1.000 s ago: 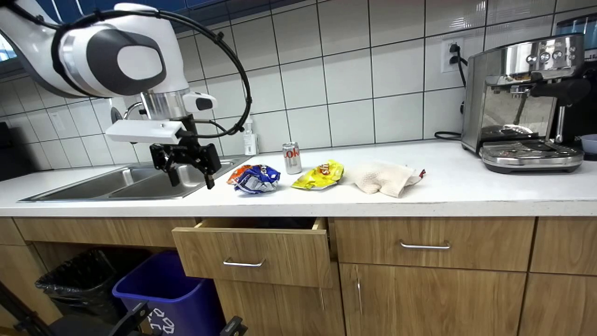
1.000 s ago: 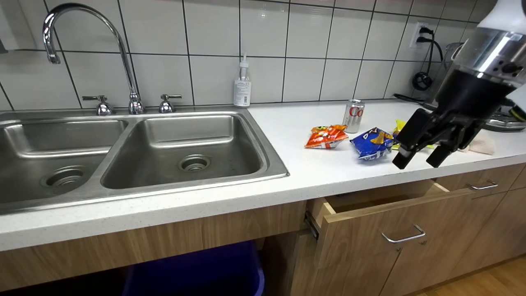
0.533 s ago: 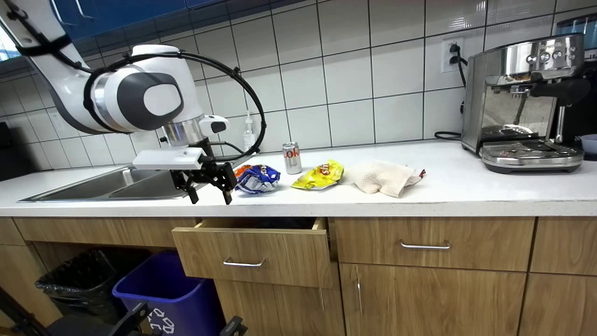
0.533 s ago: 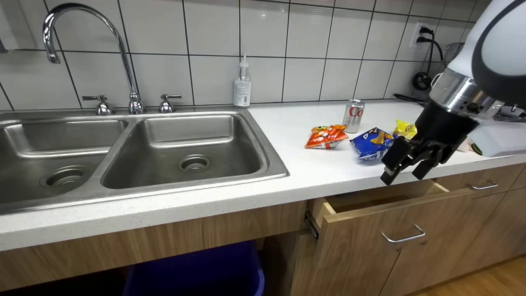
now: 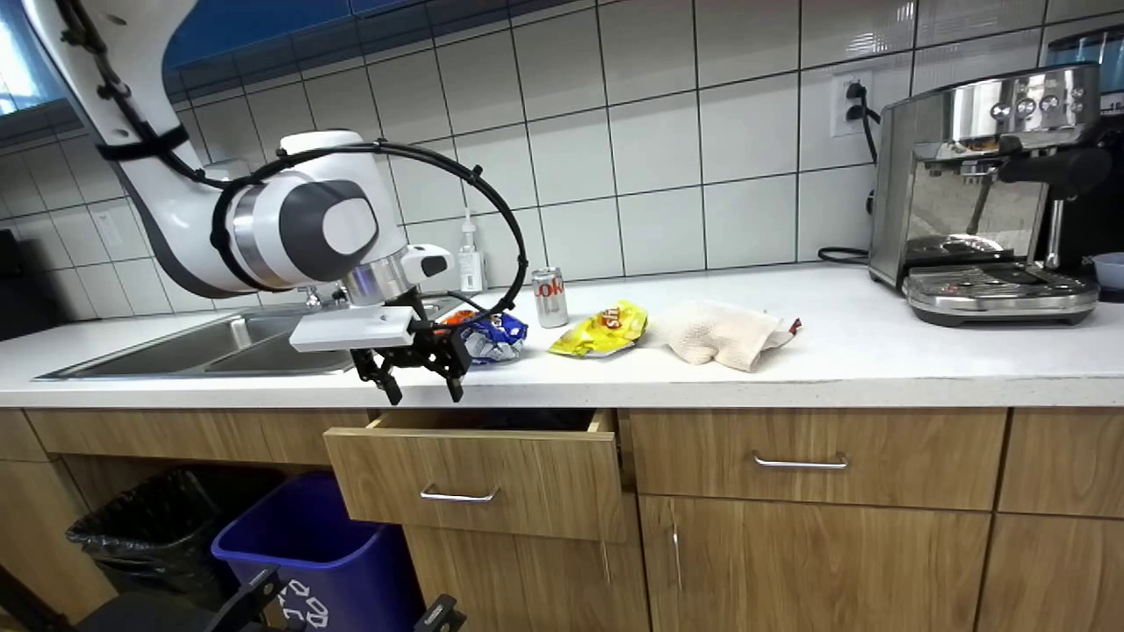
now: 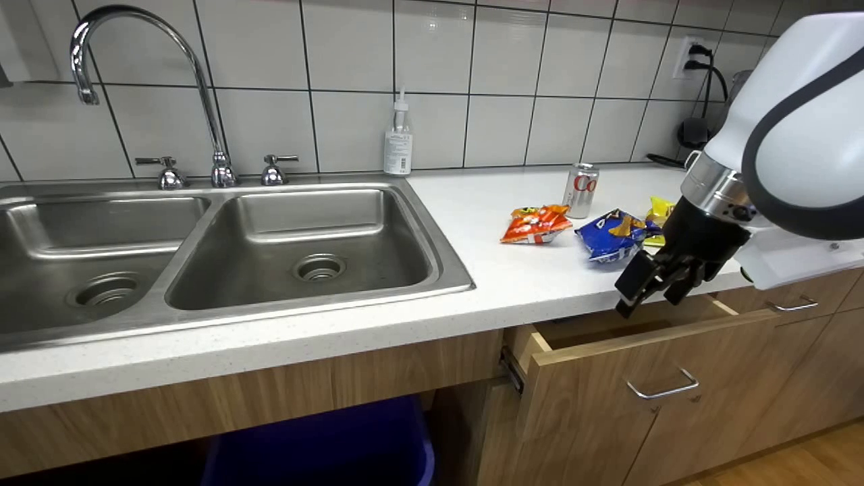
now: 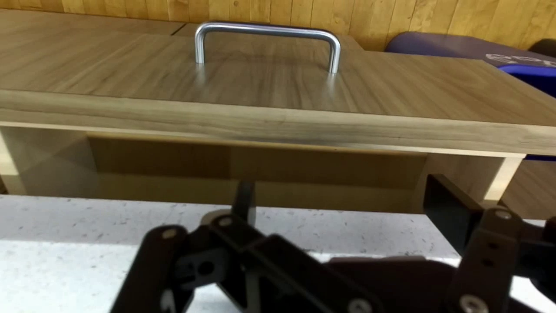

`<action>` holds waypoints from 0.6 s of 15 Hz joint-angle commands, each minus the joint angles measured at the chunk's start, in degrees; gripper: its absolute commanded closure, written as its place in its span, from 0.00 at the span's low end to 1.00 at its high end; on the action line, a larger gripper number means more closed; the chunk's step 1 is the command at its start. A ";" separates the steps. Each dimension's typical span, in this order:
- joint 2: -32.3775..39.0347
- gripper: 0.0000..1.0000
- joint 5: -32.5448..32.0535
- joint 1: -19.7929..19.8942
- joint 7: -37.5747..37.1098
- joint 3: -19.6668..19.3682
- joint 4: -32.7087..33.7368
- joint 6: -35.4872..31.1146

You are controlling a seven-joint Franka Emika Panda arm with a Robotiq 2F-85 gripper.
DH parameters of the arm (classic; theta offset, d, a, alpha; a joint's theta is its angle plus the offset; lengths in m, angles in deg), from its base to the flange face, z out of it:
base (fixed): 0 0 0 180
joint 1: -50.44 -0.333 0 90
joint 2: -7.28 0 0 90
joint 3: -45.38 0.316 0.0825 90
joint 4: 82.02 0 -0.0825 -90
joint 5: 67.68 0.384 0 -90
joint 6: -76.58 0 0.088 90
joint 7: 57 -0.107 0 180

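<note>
Pincer (image 5: 425,398) above open, shadowy drawer (image 5: 474,470)

A: ok so how's the arm (image 5: 162,189) sitting?
B: in an exterior view it's slanting down from the upper left, with the gripper (image 5: 424,393) pointing downward, left of center. in an exterior view the wrist (image 6: 712,185) is leaning toward the lower left.
A: and how are the jaws standing?
B: well apart, the fingers (image 7: 451,213) are poking up in the wrist view, one near center, one at right.
</note>
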 commanded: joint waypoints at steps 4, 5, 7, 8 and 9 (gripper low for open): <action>5.31 0.00 -6.76 -4.78 -8.89 -5.88 3.20 -3.16; 5.87 0.00 -6.87 -5.80 -9.84 -6.83 3.57 -3.33; 6.99 0.00 -6.27 -7.59 -11.07 -8.13 4.35 -3.37; 7.52 0.00 -7.04 -7.02 -12.03 -7.59 4.72 -3.28; 7.88 0.00 -6.94 -7.69 -12.68 -7.95 4.97 -3.15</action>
